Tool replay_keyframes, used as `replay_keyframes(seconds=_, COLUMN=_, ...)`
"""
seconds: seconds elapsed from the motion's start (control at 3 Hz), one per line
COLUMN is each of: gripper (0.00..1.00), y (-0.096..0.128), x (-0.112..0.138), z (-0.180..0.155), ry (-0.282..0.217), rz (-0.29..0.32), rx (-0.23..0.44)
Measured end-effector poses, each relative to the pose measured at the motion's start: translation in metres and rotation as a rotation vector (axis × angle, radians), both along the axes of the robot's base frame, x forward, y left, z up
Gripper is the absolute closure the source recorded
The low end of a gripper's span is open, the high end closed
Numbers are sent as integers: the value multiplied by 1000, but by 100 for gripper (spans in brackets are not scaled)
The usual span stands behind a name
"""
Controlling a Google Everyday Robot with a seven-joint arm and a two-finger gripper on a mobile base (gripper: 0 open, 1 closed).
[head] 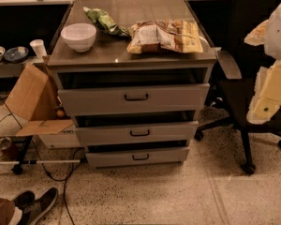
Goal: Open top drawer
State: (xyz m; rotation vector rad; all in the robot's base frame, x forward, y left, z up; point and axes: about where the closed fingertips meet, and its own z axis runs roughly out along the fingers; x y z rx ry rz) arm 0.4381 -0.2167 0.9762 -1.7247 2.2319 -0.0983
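Observation:
The top drawer (98, 100) is the widest and tallest of three grey drawers in a metal cabinet at the centre of the camera view. Its small black loop handle (136, 97) sits at the centre of its front. The front stands a little forward of the cabinet, with a dark gap above it. The middle drawer (107, 135) and bottom drawer (107, 157) lie below it and are narrower. My gripper (273, 90) shows as pale cream and white parts at the right edge, well to the right of the drawer and apart from it.
On the cabinet top are a white bowl (78, 35), a green bag (102, 19) and snack bags (165, 35). A black office chair (241, 95) stands right of the cabinet. An open cardboard box (32, 100) stands left. Shoes (36, 204) and cables lie on the floor at the lower left.

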Motion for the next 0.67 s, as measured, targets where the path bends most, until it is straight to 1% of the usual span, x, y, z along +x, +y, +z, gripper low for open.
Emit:
replay_keyframes(seconds=0.33, gripper=0, y=0, x=0, z=0, ry=0, rz=0, rx=0)
replay_keyframes(seconds=0.67, gripper=0, y=8, x=22, z=-9, ry=-13, rz=7, rx=21)
